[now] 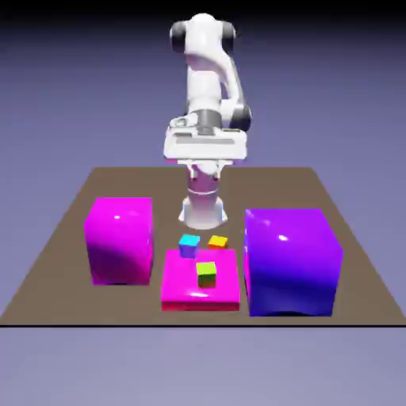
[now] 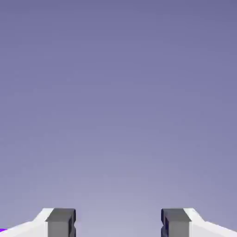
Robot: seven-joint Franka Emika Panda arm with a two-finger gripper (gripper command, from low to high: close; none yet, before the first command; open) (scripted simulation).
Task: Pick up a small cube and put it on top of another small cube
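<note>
Though raised high behind the flat pink block (image 1: 200,289), shows gripper (image 2: 118,224) jaws apart and empty, facing bare backdrop. Cannot find the teal cube in the hand view. Leaves a bare table (image 1: 55,301) strip before that block, with tall blocks (image 1: 119,238) close on both sides.

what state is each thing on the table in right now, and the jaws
gripper: jaws open, nothing between them
cyan-topped small cube: on the back edge of the flat magenta block, untouched
orange small cube: on the table
green-yellow small cube: atop the flat magenta block
tall magenta block: upright
purple block: upright
</note>
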